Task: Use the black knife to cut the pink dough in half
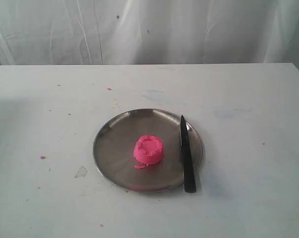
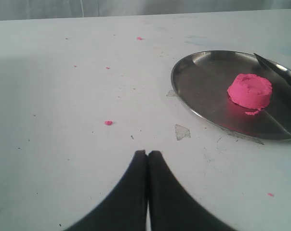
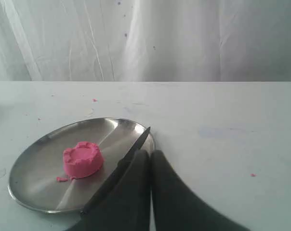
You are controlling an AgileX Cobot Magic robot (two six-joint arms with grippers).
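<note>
The pink dough [image 1: 148, 150] is seen whole on the plate [image 1: 114, 153] beside the black knife [image 1: 186, 156], while the left gripper [image 2: 147, 153] and the right gripper [image 3: 149, 152] are pressed together, empty.

- One pink dough [image 1: 149, 149] was there, a single whole puck.
- One black knife [image 1: 186, 153] showed.
- One steel plate [image 1: 112, 148] showed.
- Two grippers were up: the left gripper [image 2: 147, 153] and the right gripper [image 3: 150, 152].
- At least four pink crumbs [image 1: 42, 157] dotted the one table [image 1: 248, 198].
</note>
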